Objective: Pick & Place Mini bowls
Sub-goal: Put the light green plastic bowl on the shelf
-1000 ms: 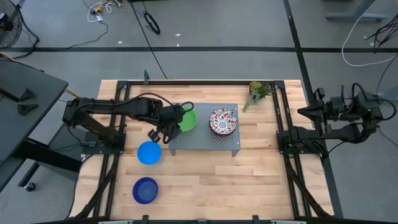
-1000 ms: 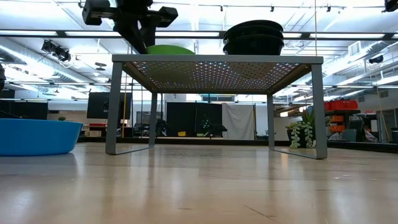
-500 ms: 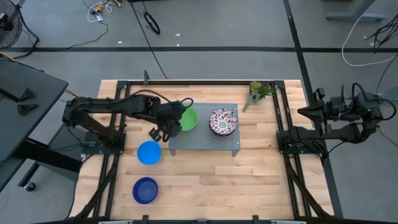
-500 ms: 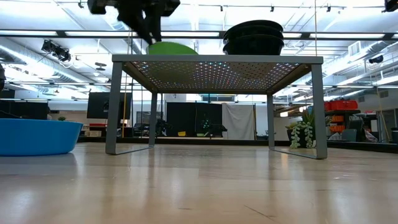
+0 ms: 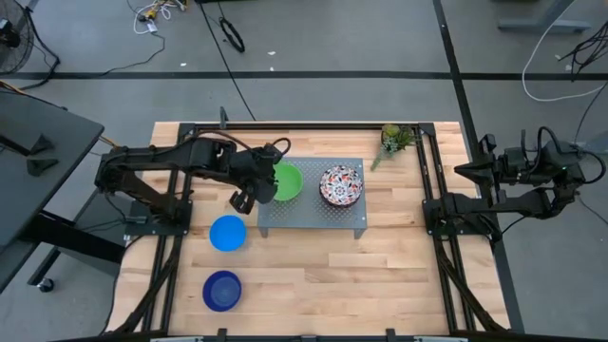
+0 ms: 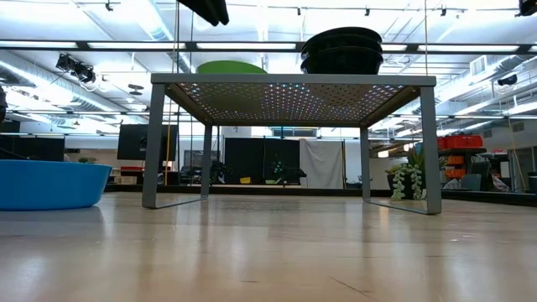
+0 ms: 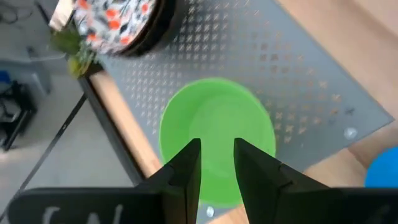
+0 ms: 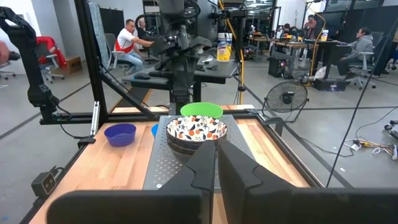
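A grey perforated metal stand [image 5: 313, 204] sits on the wooden desk [image 5: 313, 275], towards its far side, raised on four thin legs. A small green potted plant [image 5: 394, 141] stands on the desk just beyond the stand's far right corner. Beyond the desk, cables [image 5: 231, 34] lie on the grey floor, and several people [image 8: 130, 38] sit at workstations in the room.

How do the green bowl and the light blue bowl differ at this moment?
The green bowl sits up on the grey metal stand; the light blue bowl rests on the wooden table, beside the stand. The left gripper hangs just over the green bowl's edge, empty; nothing is above the light blue bowl. Both are plain, round and upright.
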You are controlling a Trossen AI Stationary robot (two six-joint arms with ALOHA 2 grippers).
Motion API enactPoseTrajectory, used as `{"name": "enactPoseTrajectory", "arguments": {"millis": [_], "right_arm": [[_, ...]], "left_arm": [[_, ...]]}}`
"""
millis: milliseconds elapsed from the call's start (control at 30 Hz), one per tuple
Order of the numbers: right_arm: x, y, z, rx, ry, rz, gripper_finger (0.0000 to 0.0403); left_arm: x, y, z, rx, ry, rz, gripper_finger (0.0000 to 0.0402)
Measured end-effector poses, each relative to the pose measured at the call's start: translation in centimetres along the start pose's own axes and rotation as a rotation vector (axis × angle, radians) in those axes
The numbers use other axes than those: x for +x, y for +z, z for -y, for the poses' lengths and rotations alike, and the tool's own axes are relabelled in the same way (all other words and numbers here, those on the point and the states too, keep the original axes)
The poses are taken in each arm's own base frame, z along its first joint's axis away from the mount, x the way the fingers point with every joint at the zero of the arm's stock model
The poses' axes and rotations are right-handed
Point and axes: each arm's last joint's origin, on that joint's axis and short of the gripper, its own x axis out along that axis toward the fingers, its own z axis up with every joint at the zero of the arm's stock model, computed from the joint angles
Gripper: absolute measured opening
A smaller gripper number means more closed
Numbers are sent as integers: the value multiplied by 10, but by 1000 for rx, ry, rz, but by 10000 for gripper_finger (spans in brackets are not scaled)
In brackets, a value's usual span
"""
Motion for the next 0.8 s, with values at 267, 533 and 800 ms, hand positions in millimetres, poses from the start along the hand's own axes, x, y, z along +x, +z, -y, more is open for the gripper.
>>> {"name": "enactPoseTrajectory", "arguments": {"millis": [267,533,800], "right_arm": [[0,0,0,0,0,0,23],[0,0,0,0,0,0,23],[0,0,0,0,1,0,23]], "left_arm": [[-14,-12,1,-80,-22,-105,96],[-16,-31,-1,-209,-135,-157,18],[-3,-49,-6,-249,-152,-217,4]]}}
